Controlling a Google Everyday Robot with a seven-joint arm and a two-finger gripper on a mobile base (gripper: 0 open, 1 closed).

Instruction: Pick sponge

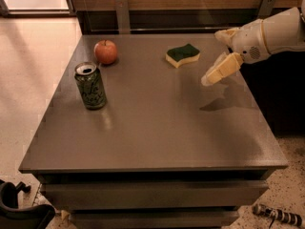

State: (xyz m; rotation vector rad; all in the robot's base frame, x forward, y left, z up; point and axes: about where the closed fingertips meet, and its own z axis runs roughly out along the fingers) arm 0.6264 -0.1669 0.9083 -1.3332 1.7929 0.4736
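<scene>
The sponge point(182, 55), dark green on top over pale yellow foam, lies flat on the grey table point(152, 128) at the far middle-right. My gripper point(212, 57) comes in from the right on a white arm and hovers above the table just right of the sponge, not touching it. Its two pale yellow fingers point(220, 69) stand apart, open and empty.
A red apple point(106, 51) sits at the far left of the table. A green drink can point(90, 86) stands upright in front of it. A wooden wall with metal brackets runs behind the table. The table's right edge is below my arm.
</scene>
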